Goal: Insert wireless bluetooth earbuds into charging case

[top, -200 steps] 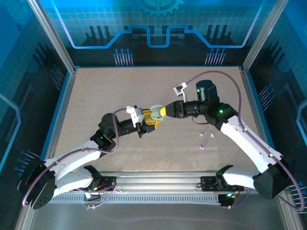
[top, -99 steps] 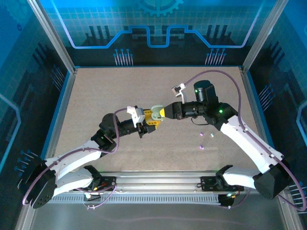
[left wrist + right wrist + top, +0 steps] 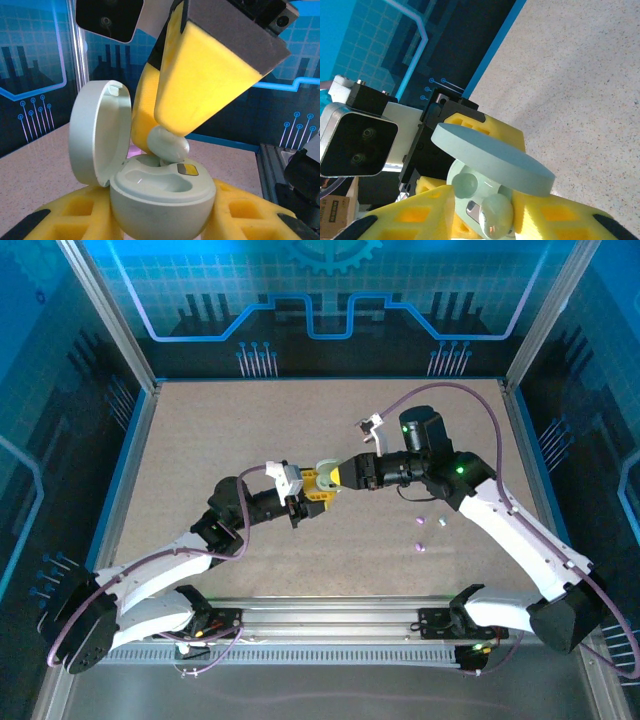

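Left gripper [image 3: 312,490] clamped on the base of the charging case [image 3: 162,197], whose lid [image 3: 97,135] stands open at left. Earbud [image 3: 169,144] at the far socket: light, smooth and rounded, likely to slip, best pinched across its bulb. Right gripper [image 3: 485,212] has its jaws parted around it. Left wrist view shows the seating and the empty near socket. Right wrist view shows a gap beside one finger. Top view shows spare earbuds [image 3: 420,522] on the table [image 3: 200,440], right.
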